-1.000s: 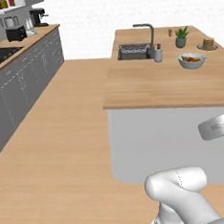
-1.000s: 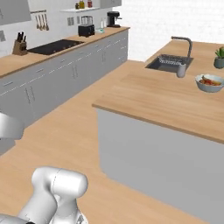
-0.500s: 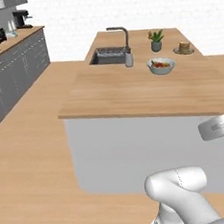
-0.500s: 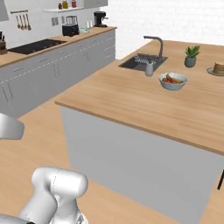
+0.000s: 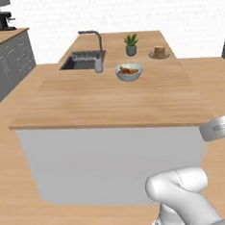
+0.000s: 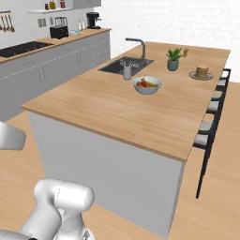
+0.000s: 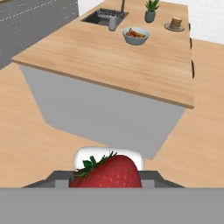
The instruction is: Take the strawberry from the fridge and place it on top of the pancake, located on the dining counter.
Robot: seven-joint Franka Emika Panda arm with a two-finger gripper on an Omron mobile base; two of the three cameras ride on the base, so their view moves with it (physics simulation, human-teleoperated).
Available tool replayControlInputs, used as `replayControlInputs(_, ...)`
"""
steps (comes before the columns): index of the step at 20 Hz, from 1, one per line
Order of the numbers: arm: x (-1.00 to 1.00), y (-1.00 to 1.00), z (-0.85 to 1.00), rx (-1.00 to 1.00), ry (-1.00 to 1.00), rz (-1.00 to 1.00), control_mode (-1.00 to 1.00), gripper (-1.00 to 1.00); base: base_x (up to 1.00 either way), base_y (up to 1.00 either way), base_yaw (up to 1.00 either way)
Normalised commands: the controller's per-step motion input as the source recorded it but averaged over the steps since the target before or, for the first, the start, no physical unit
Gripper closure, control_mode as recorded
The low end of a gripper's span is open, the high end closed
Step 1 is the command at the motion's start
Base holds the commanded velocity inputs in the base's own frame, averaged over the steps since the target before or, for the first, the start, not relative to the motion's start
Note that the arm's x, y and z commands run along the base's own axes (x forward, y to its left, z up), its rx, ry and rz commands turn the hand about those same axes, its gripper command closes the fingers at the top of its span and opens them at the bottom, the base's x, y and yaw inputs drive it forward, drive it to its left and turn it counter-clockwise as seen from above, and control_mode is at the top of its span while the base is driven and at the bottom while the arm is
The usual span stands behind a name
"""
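While the base has swung round to face the dining counter (image 5: pixel 108 100) squarely, the wall counter has slid away to the left. Nearest, the gripper (image 7: pixel 107 177) pinches the strawberry (image 7: pixel 109 171) in the hand view. Farther off sit the grey fruit bowl (image 6: pixel 147 85) and sink (image 5: pixel 83 60); at the far right waits the pancake (image 6: pixel 201 72), so carrying is under way, placing not yet.

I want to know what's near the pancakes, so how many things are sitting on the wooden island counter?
5: a cup by the sink, a fruit bowl mid-counter, a potted plant behind it, a small orange container just behind the plant, and the pancake farthest right; others may be hidden.
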Motion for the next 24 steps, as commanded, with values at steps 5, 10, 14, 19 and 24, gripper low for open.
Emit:
replayControlInputs(5,0.00,0.00,0.00,0.00,0.00,0.00,1.00,1.00,0.30,-1.00,0.00)
replayControlInputs(10,0.00,0.00,0.00,0.00,0.00,0.00,1.00,1.00,0.34,-1.00,0.00)
replayControlInputs(14,0.00,0.00,0.00,0.00,0.00,0.00,1.00,1.00,0.32,-1.00,0.00)
replayControlInputs(19,0.00,0.00,0.00,0.00,0.00,0.00,1.00,1.00,0.36,-1.00,0.00)
replayControlInputs(24,0.00,0.00,0.00,0.00,0.00,0.00,1.00,1.00,0.43,-1.00,0.03)
